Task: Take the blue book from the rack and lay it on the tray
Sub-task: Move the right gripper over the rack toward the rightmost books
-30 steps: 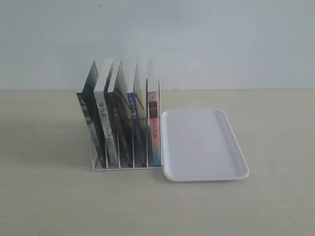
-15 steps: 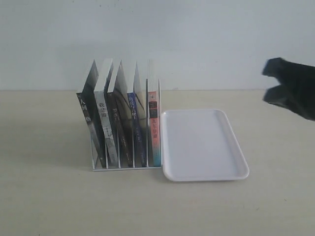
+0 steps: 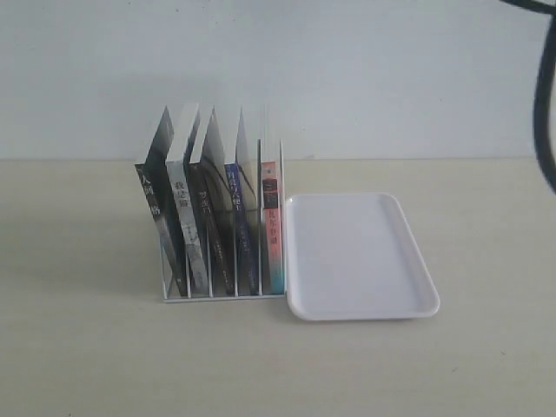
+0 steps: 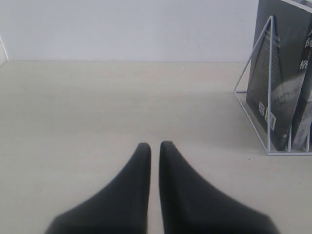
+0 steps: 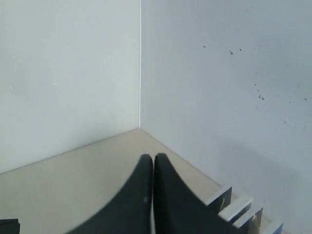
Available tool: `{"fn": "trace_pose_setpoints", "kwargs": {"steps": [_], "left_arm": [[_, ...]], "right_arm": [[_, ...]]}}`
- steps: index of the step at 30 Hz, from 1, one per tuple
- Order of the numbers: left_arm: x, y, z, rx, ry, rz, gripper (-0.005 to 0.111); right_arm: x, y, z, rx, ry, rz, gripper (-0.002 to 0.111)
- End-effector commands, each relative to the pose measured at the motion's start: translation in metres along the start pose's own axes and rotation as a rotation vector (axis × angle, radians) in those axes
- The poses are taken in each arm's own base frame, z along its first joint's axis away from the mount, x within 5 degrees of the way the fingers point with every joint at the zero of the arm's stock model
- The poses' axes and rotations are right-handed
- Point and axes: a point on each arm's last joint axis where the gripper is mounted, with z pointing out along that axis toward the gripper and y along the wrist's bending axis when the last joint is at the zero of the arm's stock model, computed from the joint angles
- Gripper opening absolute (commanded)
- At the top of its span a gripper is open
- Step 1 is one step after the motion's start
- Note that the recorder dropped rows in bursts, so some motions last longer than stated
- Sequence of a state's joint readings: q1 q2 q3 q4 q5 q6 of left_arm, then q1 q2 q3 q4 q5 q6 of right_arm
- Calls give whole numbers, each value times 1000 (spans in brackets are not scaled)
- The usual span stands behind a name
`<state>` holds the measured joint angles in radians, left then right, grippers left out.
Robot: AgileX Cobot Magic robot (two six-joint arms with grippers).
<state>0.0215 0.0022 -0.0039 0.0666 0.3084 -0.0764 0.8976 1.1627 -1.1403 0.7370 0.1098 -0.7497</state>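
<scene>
Standing in the rack (image 3: 221,297), the blue book (image 3: 241,226) leans spine-out; tray (image 3: 356,252) lies just beside rack. L gripper (image 4: 155,145) & R gripper (image 5: 153,157) both clenched, nothing held.

light: bright, even | shadows: faint | sharpness: soft, hazy

The black-spined book (image 4: 282,58) at the left end of the rack (image 4: 268,97) carries white Chinese characters down its spine. In the left wrist view two of them read as 间 and 格. The blue book (image 3: 235,208) and the other spines (image 3: 182,213) also bear characters, too small to read.
</scene>
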Motion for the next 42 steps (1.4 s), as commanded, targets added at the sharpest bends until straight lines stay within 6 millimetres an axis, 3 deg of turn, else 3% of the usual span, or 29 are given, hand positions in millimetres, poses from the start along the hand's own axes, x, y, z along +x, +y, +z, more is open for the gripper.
{"fn": "trace_pose_setpoints", "kwargs": {"steps": [1, 6, 9, 11, 14, 16, 17, 23, 28, 29, 31, 34, 36, 38, 41, 42], "left_arm": [[1, 0, 0, 7, -2, 7, 6], [1, 0, 0, 7, -2, 7, 6], [1, 0, 0, 7, -2, 7, 6], [1, 0, 0, 7, -2, 7, 6], [1, 0, 0, 7, -2, 7, 6], [1, 0, 0, 7, -2, 7, 6], [1, 0, 0, 7, -2, 7, 6], [1, 0, 0, 7, -2, 7, 6], [1, 0, 0, 7, -2, 7, 6], [1, 0, 0, 7, -2, 7, 6], [1, 0, 0, 7, -2, 7, 6], [1, 0, 0, 7, -2, 7, 6], [1, 0, 0, 7, -2, 7, 6], [1, 0, 0, 7, -2, 7, 6], [1, 0, 0, 7, -2, 7, 6], [1, 0, 0, 7, -2, 7, 6]], "right_arm": [[15, 9, 31, -115, 155, -36, 0], [51, 22, 79, -310, 480, -14, 0], [70, 30, 101, -339, 654, -37, 0], [85, 26, 112, -238, 793, -117, 0], [93, 4, 119, 134, 966, -189, 0], [87, -15, 119, 405, 976, -181, 0], [83, -20, 119, 461, 973, -188, 0], [49, -41, 125, 515, 818, -163, 0], [36, -77, 118, 598, 760, 139, 0], [39, -92, 117, 582, 779, 245, 0], [53, -110, 123, 547, 819, 278, 0], [78, -113, 140, 493, 890, 203, 0], [93, -115, 148, 538, 903, 283, 0], [95, -115, 150, 562, 882, 338, 13], [93, -113, 153, 534, 851, 368, 56], [96, -112, 155, 531, 858, 383, 59]]}}
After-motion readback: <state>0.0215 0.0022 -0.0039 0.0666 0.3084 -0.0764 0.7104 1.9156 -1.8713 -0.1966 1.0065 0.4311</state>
